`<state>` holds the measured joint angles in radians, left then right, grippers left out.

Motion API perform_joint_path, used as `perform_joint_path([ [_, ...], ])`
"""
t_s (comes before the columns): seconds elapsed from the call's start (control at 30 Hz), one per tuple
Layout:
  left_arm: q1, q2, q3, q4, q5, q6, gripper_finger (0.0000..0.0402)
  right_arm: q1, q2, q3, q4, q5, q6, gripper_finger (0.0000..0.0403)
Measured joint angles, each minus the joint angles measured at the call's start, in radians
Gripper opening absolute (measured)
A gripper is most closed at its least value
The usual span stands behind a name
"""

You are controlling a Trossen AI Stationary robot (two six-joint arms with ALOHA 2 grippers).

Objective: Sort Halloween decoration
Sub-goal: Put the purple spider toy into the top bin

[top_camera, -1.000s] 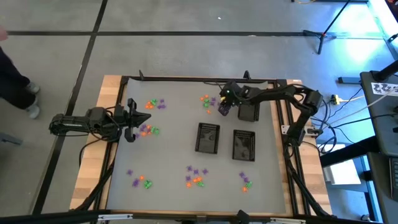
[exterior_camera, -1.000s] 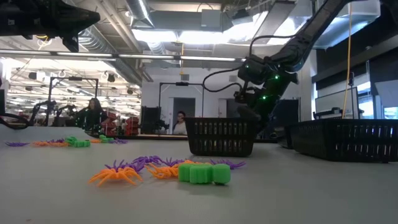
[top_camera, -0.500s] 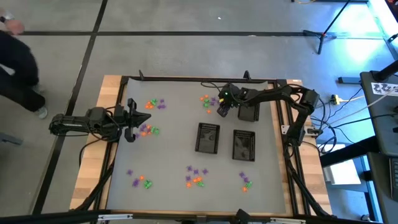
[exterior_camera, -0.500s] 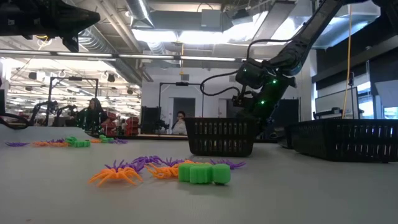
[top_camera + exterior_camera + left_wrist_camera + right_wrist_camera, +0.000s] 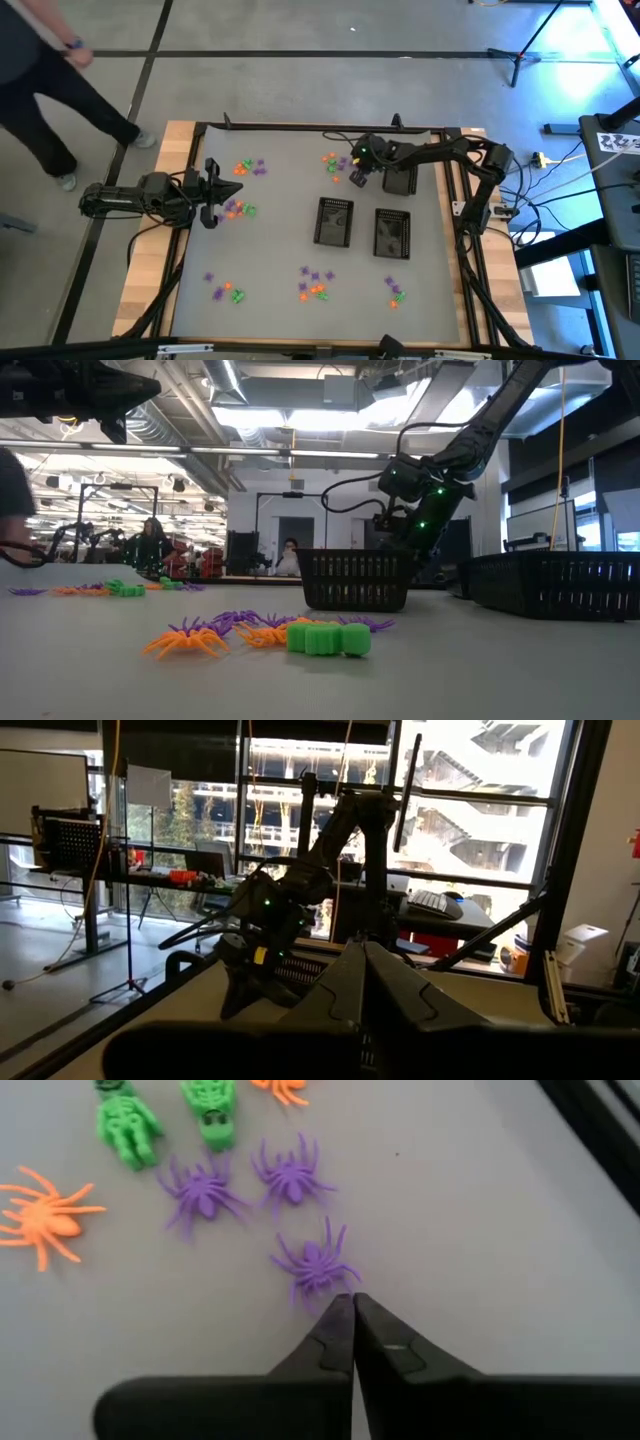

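Note:
The Halloween decoration lies in small clusters of orange, green and purple trinkets on the grey table [image 5: 280,240]. One cluster [image 5: 335,162] is at the far middle. There my right gripper [image 5: 351,1298] stands shut, its tips at a purple spider [image 5: 313,1265]. Two more purple spiders [image 5: 290,1177], green figures [image 5: 128,1128] and an orange spider [image 5: 45,1220] lie beyond it. My left gripper [image 5: 213,190] waits shut above the table's left edge, near another cluster [image 5: 238,208]. My right gripper slants down from the table's right side. Its shut fingertips [image 5: 338,1312] meet the table at the purple spider's near legs [image 5: 328,1287]. Whether a leg is pinched between them I cannot tell. The spider lies flat on the table.
Three black mesh baskets stand right of the middle [image 5: 334,221], [image 5: 392,233], [image 5: 400,180]; the last is right under my right arm. More clusters lie along the near edge [image 5: 225,292], [image 5: 315,285], [image 5: 394,290]. A person [image 5: 40,90] walks on the floor beyond the far left corner.
My right gripper has stayed over the far-middle cluster, tipped slightly, and shut its fingers at the purple spider. The person has walked farther along the floor beyond the table's far left corner.

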<state>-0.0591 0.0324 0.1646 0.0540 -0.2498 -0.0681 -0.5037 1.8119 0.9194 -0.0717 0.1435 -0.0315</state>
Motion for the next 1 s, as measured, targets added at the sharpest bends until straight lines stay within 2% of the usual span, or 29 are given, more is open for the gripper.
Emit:
perform_joint_path([
  [0.33, 0.000, 0.000, 0.000, 0.000, 0.000, 0.000, 0.0000, 0.025, -0.001, 0.050, -0.045, 0.014, -0.003, 0.0001],
  [0.5, 0.000, 0.000, 0.000, 0.000, 0.000, 0.000, 0.0000, 0.066, -0.061, 0.051, -0.054, 0.014, -0.025, 0.0001],
  [0.67, 0.000, 0.000, 0.000, 0.000, 0.000, 0.000, 0.0000, 0.114, -0.208, 0.011, -0.051, 0.014, -0.025, 0.0000],
  [0.8, 0.000, 0.000, 0.000, -0.001, 0.000, 0.000, 0.0000, 0.127, -0.365, -0.089, -0.015, 0.006, -0.016, 0.0000],
  [1.0, 0.000, 0.000, 0.000, 0.000, 0.000, 0.000, 0.0000, 0.086, -0.635, -0.252, 0.005, 0.006, 0.031, 0.0000],
])
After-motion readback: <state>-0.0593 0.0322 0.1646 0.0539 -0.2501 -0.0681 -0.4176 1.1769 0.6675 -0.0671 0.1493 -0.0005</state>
